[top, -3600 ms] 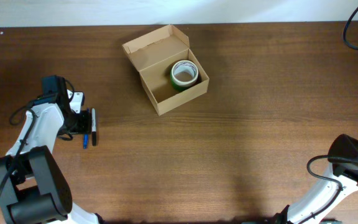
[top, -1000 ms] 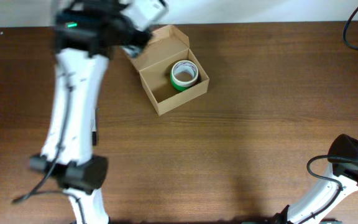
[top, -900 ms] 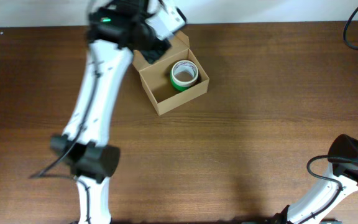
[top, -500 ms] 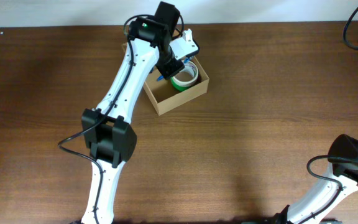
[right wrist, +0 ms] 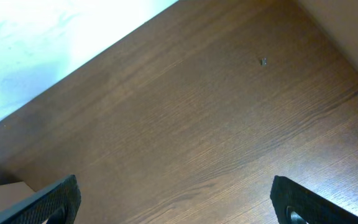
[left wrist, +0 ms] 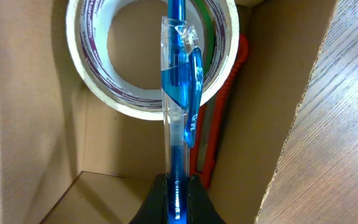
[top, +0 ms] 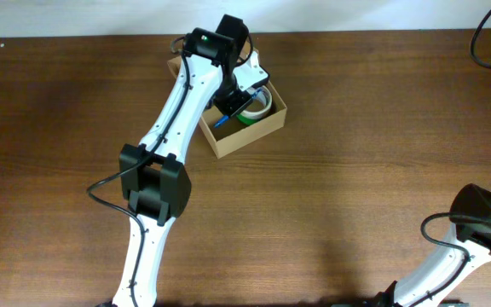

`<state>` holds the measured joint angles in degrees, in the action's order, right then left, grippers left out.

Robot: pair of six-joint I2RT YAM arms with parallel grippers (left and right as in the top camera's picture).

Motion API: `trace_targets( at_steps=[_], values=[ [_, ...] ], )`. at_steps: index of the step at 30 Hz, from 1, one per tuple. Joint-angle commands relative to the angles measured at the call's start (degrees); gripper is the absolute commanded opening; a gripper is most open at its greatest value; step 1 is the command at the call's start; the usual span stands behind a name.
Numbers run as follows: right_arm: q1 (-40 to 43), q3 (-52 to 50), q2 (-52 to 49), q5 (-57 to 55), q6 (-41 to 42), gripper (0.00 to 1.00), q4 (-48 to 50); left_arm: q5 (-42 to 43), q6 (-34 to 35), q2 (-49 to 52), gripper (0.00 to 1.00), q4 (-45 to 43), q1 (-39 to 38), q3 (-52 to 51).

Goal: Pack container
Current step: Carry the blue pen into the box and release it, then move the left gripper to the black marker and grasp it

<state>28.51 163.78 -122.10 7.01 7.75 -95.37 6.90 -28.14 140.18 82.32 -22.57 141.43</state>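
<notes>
Container (top: 247,138) open on bench (top: 365,170), far side, left of centre | left claw (left wrist: 176,194) clamped on blue pen (left wrist: 178,106), held lengthwise above tape roll (left wrist: 92,81) inside, likely to drop in | right claw (right wrist: 173,205) wide, empty, parked apart

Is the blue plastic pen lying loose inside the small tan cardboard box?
No, the left gripper is shut on the blue plastic pen, holding it over the tan cardboard box and its white tape roll.

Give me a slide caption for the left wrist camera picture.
Left jaws shut on a blue pen, poised over the tape roll in the open cardboard box.
</notes>
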Motion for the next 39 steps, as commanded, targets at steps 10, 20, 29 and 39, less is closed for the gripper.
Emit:
trace_targets(
  at_steps=[10, 20, 29, 39],
  values=[
    [0.07, 0.26, 0.7, 0.31, 0.26, 0.99, 0.17, 1.27, -0.57, 0.61, 0.01, 2.69, -2.95, -2.03],
    [0.07, 0.26, 0.7, 0.31, 0.26, 0.99, 0.2, 1.25, -0.59, 0.61, 0.02, 2.78, -2.95, -5.6],
    [0.07, 0.26, 0.7, 0.31, 0.26, 0.99, 0.2, 0.68, 0.33, 0.59, 0.26, 2.36, -2.95, -5.33],
    [0.07, 0.26, 0.7, 0.31, 0.26, 0.99, 0.2, -13.79, 8.66, -0.22, 0.33, 10.32, -2.93, 13.73]
  ],
)
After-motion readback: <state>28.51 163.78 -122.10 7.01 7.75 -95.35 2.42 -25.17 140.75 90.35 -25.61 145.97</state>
